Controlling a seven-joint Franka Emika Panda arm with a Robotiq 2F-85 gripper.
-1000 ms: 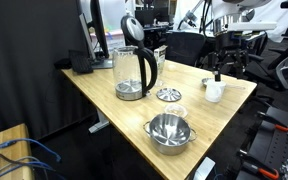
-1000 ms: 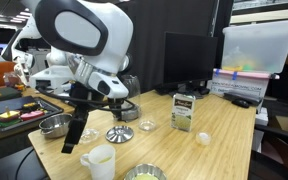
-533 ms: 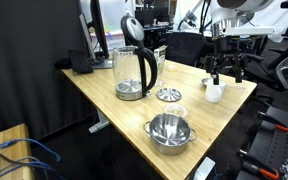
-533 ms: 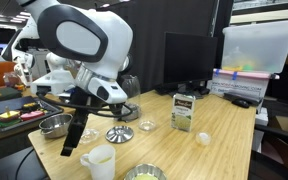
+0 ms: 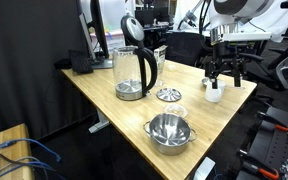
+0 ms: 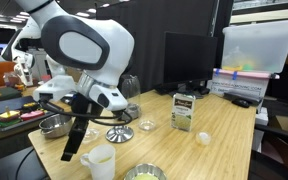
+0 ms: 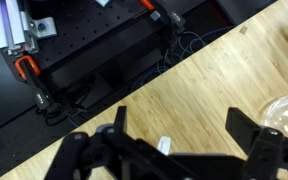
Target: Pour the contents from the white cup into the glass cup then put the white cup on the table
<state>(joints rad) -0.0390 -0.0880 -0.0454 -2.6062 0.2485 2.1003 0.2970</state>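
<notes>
The black gripper (image 5: 223,74), fingers apart, hangs near the small white cup (image 5: 215,93); a shiny steel bowl (image 5: 169,130) sits on the light wooden table (image 5: 99,85).

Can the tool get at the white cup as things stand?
Probably yes. The open tool hangs just above the cup, slightly to one side, and nothing stands between them.

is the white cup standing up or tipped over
Upright: the white cup stands on its base on the table, its open rim facing up. What is inside looks like a yellowish liquid.
</notes>
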